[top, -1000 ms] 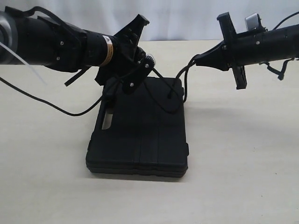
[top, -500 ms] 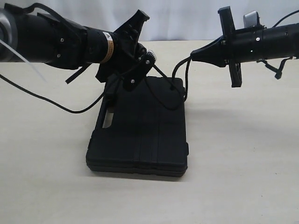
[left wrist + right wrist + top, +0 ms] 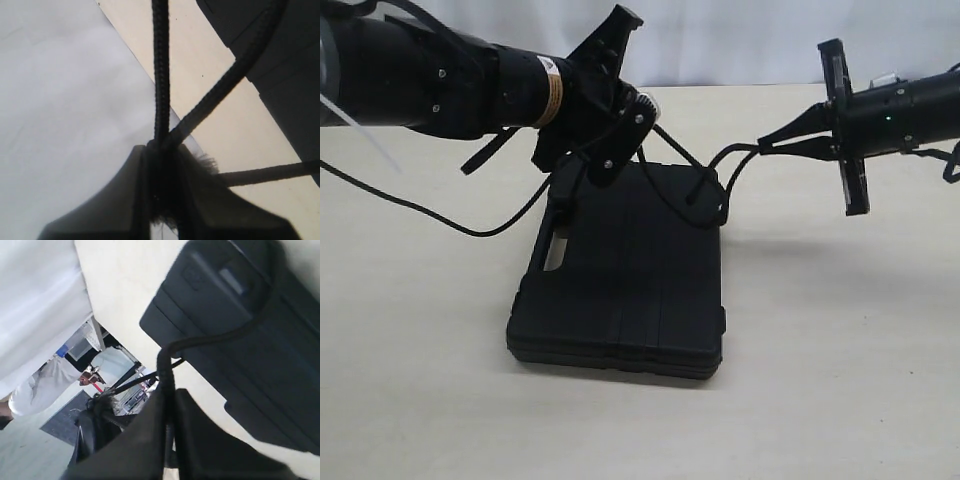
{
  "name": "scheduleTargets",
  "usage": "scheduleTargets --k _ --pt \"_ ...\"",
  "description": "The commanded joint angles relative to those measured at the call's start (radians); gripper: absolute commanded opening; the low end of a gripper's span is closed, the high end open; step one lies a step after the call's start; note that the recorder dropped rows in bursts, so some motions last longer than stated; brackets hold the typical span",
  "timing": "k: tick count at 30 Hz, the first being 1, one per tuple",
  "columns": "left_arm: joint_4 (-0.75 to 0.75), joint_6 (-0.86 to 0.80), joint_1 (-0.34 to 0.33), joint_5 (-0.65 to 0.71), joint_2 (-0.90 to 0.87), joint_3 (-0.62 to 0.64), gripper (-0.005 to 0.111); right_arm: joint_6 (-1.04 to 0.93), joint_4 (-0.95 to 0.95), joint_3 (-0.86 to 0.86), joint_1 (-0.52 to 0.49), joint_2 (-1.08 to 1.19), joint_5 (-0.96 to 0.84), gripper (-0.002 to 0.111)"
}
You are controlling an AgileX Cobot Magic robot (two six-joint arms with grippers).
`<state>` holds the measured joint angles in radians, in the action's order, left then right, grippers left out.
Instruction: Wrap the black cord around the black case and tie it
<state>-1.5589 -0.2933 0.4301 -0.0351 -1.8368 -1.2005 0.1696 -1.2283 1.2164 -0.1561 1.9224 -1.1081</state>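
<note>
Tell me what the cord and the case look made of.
The black cord: braided textile fibre, matte; the weave and frayed fibres show. The black case: probably moulded hard plastic, with a dull sheen and a ridged lid.

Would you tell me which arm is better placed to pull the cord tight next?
Probably the right: the right gripper, shut on the black cord, sits beyond the right edge of the black case, free to draw outward, while the left gripper clamps the cord above the case as anchor.
</note>
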Motion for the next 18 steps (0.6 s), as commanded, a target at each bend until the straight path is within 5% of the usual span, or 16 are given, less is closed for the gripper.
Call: scheduleTargets --k 1,18 --pt "0.032 0.013 0.001 -0.032 0.012 -0.011 0.000 0.061 0.018 -0.006 -0.045 0.058 -0.113 0.004" --pt "0.053 -0.009 0.001 -0.065 -0.058 -0.011 0.000 0.060 0.037 -0.009 -0.049 0.104 -0.113 0.004"
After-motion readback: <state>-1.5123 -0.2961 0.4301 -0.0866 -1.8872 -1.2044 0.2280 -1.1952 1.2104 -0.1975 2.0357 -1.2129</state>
